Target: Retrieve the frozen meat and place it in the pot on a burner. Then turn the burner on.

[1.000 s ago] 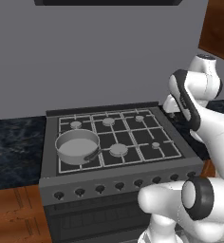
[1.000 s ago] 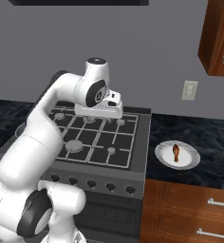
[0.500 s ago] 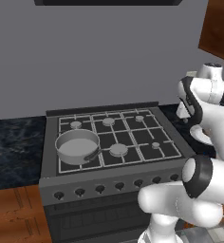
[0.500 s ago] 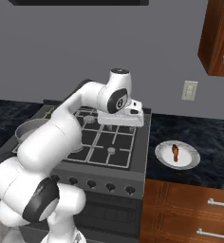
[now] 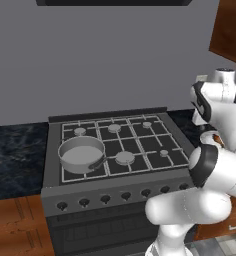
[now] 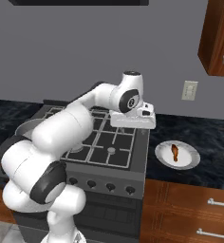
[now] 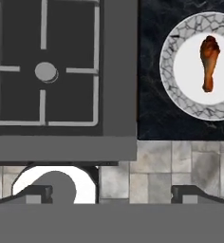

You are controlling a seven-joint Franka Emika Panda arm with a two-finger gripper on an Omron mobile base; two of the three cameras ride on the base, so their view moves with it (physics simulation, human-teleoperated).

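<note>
The frozen meat (image 6: 174, 152), a small brown-orange drumstick, lies on a white plate (image 6: 190, 162) on the dark counter right of the stove. In the hand view the meat (image 7: 209, 60) is at the upper right, on the plate (image 7: 169, 71). The pot (image 5: 80, 153), a shallow grey saucepan with a dark handle, stands on the stove's front left burner and holds nothing. My gripper (image 6: 133, 124) hangs above the stove's right edge, left of the plate. It is open (image 7: 111, 194), with nothing between the fingers.
The stove (image 5: 140, 150) has several burners and a row of knobs (image 5: 115, 196) along its front. A wall outlet (image 6: 189, 90) and a wooden upper cabinet (image 6: 220, 38) are at the right. Wooden drawers (image 6: 194, 213) sit under the counter (image 6: 209, 137).
My arm has swung right, from over the middle of the stove to its right edge, nearer the plate. The gripper stayed open. The meat and pot have not moved.
</note>
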